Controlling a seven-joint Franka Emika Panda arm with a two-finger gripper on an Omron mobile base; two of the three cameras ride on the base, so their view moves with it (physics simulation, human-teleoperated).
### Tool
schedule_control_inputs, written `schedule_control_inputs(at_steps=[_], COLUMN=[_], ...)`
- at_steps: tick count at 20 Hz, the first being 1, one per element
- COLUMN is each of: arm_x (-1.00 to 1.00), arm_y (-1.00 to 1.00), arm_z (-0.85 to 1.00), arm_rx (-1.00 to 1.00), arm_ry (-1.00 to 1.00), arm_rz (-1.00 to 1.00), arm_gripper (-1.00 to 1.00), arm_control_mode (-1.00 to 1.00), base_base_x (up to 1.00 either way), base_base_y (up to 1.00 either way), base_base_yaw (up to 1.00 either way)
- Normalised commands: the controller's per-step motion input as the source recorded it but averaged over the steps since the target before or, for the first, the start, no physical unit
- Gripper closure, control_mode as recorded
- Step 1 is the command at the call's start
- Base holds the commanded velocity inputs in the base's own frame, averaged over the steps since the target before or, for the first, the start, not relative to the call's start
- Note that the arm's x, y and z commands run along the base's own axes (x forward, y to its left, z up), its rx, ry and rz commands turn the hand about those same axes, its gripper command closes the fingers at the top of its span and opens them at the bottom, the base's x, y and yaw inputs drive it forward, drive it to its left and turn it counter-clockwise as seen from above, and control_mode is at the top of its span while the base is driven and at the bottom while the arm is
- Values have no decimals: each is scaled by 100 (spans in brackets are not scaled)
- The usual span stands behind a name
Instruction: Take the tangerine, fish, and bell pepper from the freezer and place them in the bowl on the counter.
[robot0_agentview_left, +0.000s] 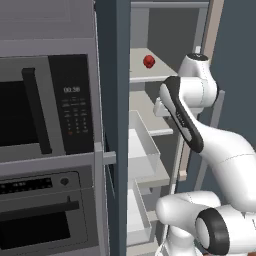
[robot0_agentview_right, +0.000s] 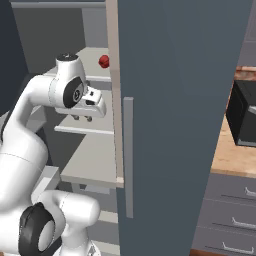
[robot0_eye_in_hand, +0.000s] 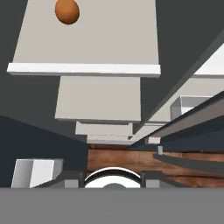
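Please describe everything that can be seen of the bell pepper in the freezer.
The bell pepper is a small, glossy red, roundish fruit with faint lobes. It sits alone on a pale grey upper shelf of the freezer, about halfway back, resting on the shelf surface with nothing else touching it. In the right base view it appears at the shelf's right end, next to the edge of the open door. The gripper is lower and apart from it.

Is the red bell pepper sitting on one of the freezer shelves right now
Yes, in the left base view the bell pepper rests on an upper pale shelf inside the open freezer, above the robot's wrist.
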Motion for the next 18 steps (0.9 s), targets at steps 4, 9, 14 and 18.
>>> schedule_control_inputs(at_steps=[4, 9, 14, 18], arm_x=[-12, -60, -59, -36], arm_y=[-1, -5, -3, 0], arm_z=[-3, 0, 0, 9], arm_rx=[0, 0, 0, 0], arm_ry=[0, 0, 1, 4], arm_rz=[0, -1, -2, 0], arm_gripper=[-100, -100, -100, -100], arm_control_mode=[-100, -100, -100, -100], base_base_x=[0, 0, 0, 0], base_base_y=[0, 0, 0, 0], base_base_yaw=[0, 0, 0, 0])
